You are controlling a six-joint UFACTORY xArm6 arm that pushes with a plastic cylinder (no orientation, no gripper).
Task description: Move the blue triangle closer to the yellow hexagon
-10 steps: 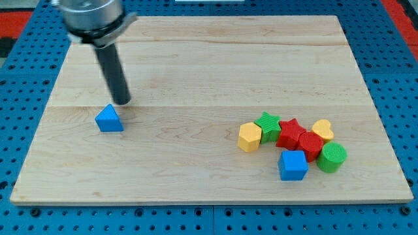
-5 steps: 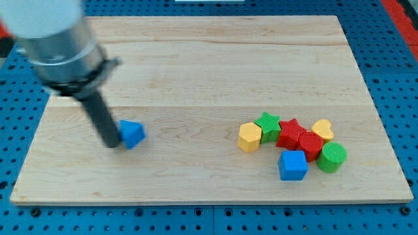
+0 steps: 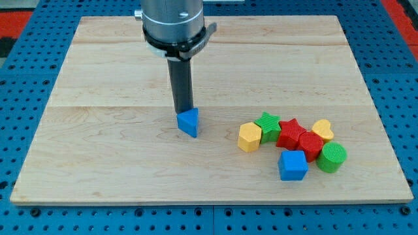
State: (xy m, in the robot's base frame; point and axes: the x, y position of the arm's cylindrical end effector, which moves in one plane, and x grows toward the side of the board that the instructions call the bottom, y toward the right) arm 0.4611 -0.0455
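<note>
The blue triangle (image 3: 189,123) lies near the middle of the wooden board, a little left of centre. My tip (image 3: 183,113) stands right at its upper left edge, touching or nearly touching it. The yellow hexagon (image 3: 249,137) lies to the triangle's right, about one and a half block widths away, at the left end of a cluster of blocks.
The cluster at the view's lower right holds a green star (image 3: 267,123), a red star (image 3: 290,132), a red block (image 3: 310,145), a yellow heart (image 3: 322,130), a green cylinder (image 3: 332,157) and a blue cube (image 3: 292,165). The wooden board (image 3: 98,65) rests on blue pegboard.
The blue triangle has slid well to the right, from the board's left part to near its centre. My tip went round to its left and followed it rightward.
</note>
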